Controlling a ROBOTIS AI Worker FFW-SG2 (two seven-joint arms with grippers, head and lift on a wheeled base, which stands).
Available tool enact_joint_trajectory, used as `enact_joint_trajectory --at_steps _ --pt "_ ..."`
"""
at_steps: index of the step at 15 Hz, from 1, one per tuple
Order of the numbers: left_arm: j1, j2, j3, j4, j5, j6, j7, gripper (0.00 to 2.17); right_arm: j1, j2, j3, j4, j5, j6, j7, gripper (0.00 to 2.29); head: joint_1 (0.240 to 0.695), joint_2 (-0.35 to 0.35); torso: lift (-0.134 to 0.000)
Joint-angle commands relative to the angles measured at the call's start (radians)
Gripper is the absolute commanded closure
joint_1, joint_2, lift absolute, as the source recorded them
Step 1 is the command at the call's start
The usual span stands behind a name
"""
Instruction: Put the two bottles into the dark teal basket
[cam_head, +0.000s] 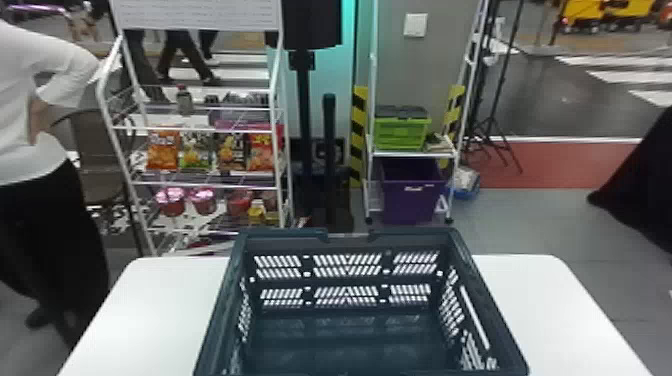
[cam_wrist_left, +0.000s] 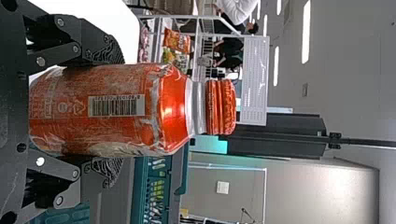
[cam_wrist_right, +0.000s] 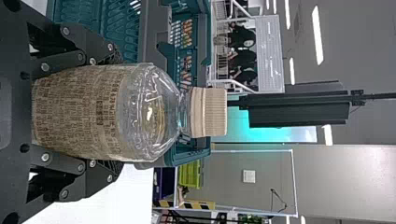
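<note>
The dark teal basket (cam_head: 345, 240) stands on the white table, its visible inside holding no bottle. In the left wrist view, my left gripper (cam_wrist_left: 109, 112) is shut on an orange bottle (cam_wrist_left: 173, 109) with an orange cap, a finger on each side of it; part of the basket (cam_wrist_left: 180, 182) shows beyond. My right gripper (cam_wrist_right: 112, 112), in the right wrist view, is shut on a clear bottle (cam_wrist_right: 149, 112) with a beige cap and a brown printed label. Behind that bottle is the basket (cam_wrist_right: 205, 28).
The white table (cam_head: 150, 310) extends on both sides of the basket. Beyond it stand a white snack rack (cam_head: 200, 185), a shelf with a green crate (cam_head: 400, 134) and a purple bin (cam_head: 411, 195). A person stands at the far left.
</note>
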Motion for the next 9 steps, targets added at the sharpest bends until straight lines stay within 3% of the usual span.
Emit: enact_joint_trajectory --at_steps 1,9 --pt "-0.006 0.000 0.001 0.001 0.005 0.018 0.000 2.13 0.011 0.005 -0.018 0.000 -0.001 -0.012 -0.001 2.05 0.499 0.000 0.000" --pt "-0.040 0.004 0.001 -0.014 0.008 0.103 0.005 2.13 -0.015 0.006 -0.031 -0.037 0.001 0.074 -0.001 2.05 0.499 0.000 0.000"
